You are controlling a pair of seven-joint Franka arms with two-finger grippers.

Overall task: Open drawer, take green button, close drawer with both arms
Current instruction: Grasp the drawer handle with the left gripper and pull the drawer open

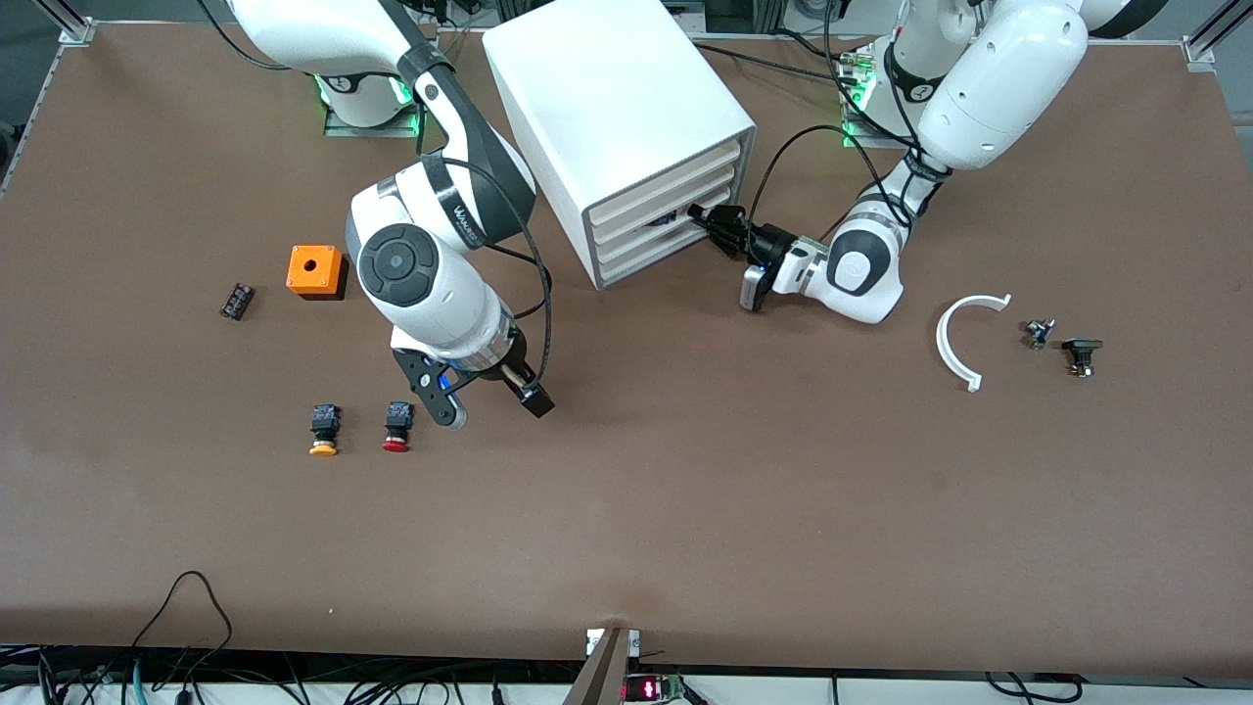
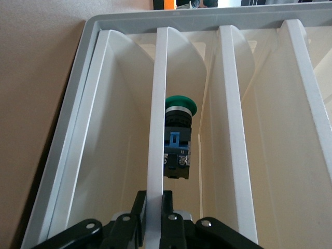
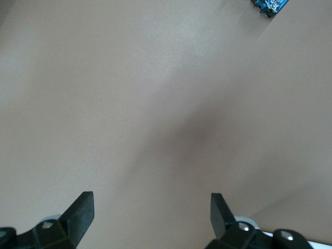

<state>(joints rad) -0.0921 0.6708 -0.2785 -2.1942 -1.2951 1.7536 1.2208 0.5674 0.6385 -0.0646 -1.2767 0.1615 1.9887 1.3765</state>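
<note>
The white cabinet (image 1: 626, 117) stands between the arm bases, its four cream drawer fronts turned toward the left arm's end. My left gripper (image 1: 705, 217) (image 2: 154, 207) is shut on the edge of one middle drawer's (image 1: 658, 217) cream front slab (image 2: 158, 129); a black finger (image 2: 138, 207) presses on each face. In the gap beside that slab, the green-capped button (image 2: 179, 136) lies inside the drawer on its black body. Over bare table near the front camera's side of the cabinet, my right gripper (image 1: 494, 403) (image 3: 153, 207) hangs open and holds nothing.
Beside the right gripper lie a red-capped button (image 1: 397, 428) and a yellow-orange-capped one (image 1: 324, 431). An orange box (image 1: 315, 270) and a small black part (image 1: 237, 300) sit farther toward that end. A white curved piece (image 1: 964, 338) and two small parts (image 1: 1062, 345) lie at the left arm's end.
</note>
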